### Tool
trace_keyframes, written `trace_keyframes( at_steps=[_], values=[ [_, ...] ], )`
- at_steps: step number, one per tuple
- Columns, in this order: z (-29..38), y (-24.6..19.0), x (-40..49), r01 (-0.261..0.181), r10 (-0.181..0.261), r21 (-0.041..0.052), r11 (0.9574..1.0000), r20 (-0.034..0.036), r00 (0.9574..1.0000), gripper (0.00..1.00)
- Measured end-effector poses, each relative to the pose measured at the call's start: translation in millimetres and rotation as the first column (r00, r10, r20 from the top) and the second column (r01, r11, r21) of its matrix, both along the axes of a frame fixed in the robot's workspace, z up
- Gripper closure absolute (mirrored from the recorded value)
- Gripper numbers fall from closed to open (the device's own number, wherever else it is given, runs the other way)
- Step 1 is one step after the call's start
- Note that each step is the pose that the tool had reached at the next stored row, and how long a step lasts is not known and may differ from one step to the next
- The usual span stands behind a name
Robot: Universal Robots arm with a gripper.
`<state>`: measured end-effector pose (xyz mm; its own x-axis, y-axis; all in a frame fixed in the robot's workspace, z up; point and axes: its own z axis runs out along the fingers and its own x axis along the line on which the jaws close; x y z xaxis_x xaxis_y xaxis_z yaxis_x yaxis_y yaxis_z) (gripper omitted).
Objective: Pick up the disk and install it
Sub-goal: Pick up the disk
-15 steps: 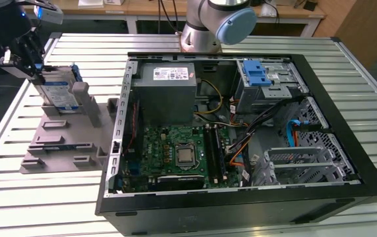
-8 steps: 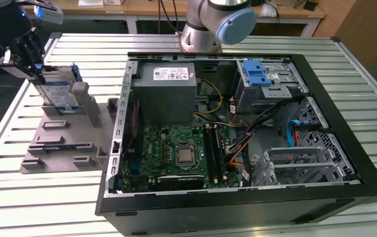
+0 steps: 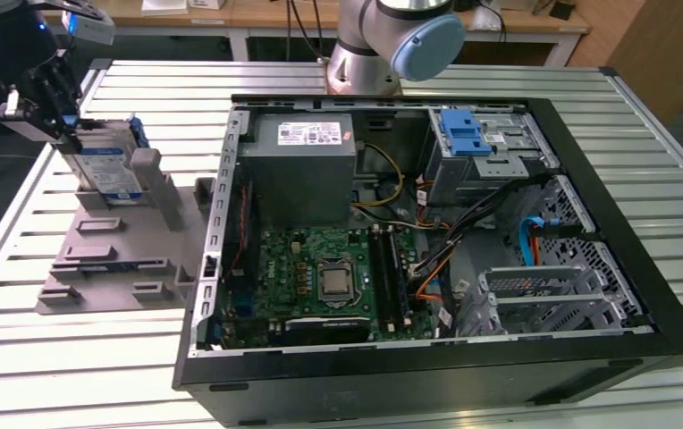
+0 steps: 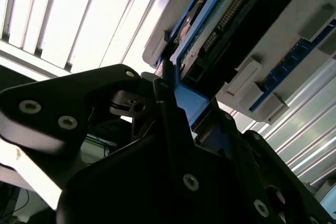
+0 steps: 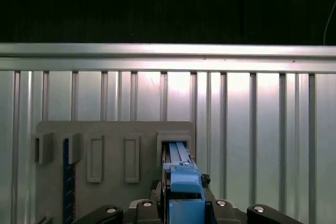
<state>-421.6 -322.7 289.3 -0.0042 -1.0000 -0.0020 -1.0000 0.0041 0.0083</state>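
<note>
Hand: We see the hand (image 3: 65, 132) at the exterior view's left, above the grey holder (image 3: 115, 259). Its two fingers are pressed in tight on the top edge of the disk, one on each side.
Disk: The disk (image 3: 103, 170) stands up on its edge in a slot of the grey holder. Its bottom edge sits down in the slot. We can see its blue frame and its white-and-blue label.
First wrist view: We look down along the blue frame of the disk (image 5: 184, 195), with black fingers (image 5: 205, 181) right against it.
Second wrist view: A thin black finger (image 4: 161, 93) lies on the blue edge of the disk (image 4: 210, 30).
Holder: It lies flat on the surface (image 3: 80, 357), which is made of silver slats. It is just beside the computer case.
Computer case: The black computer case (image 3: 437, 393) lies on its side with the top open. Inside we see a green board (image 3: 317, 277), a grey box (image 3: 306, 161) and a blue clip (image 3: 467, 134) at the far side. The disk is well apart from that clip.
Arm: The arm (image 3: 377, 45) stands behind the computer case.
</note>
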Motion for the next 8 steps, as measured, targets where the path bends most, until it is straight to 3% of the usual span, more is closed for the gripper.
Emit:
trace_keyframes(
  at_steps=[8],
  values=[
    [0.1,0.0,0.0,0.01,-0.01,-0.0009,0.9999,-0.0001,0.9999,0.64]
  ],
)
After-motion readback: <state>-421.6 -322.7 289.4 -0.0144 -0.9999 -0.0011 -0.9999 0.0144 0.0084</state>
